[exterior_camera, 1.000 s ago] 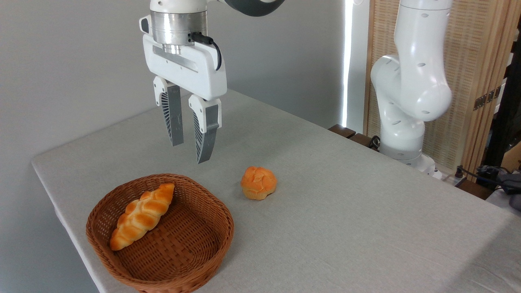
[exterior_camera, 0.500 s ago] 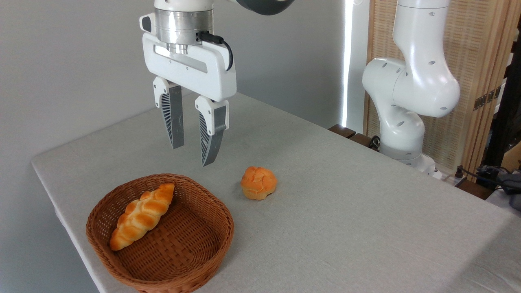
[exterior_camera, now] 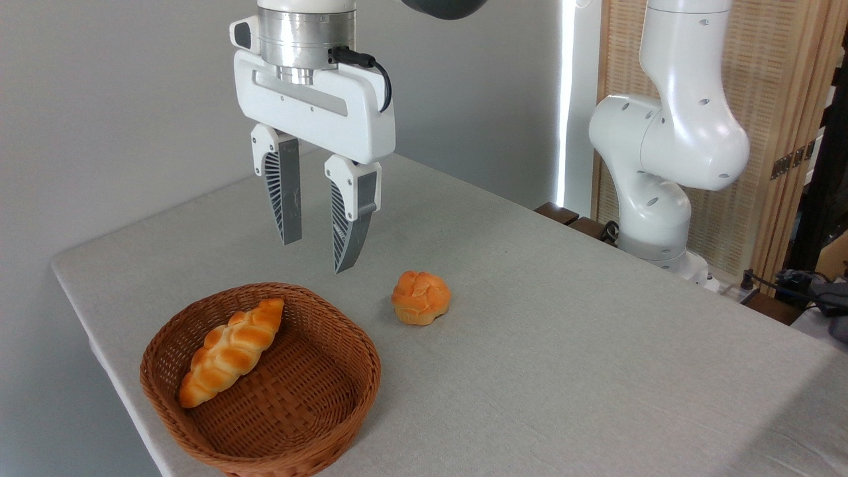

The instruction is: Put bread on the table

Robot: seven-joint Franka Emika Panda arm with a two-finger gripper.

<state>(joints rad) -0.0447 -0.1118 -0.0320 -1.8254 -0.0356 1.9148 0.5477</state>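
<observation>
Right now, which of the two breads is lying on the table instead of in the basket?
The small round bun sits directly on the table, right of the wicker basket. The long braided loaf lies inside the basket.

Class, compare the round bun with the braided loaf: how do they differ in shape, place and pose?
Shape: the bun is small, round and knobbly; the braided loaf is long and plaited.
Place: the bun sits on the bare table; the loaf lies inside the wicker basket.
Pose: the bun rests on its pale base; the loaf leans slanted against the basket wall.
Both are golden-orange, and neither is touched by the open gripper above.
</observation>
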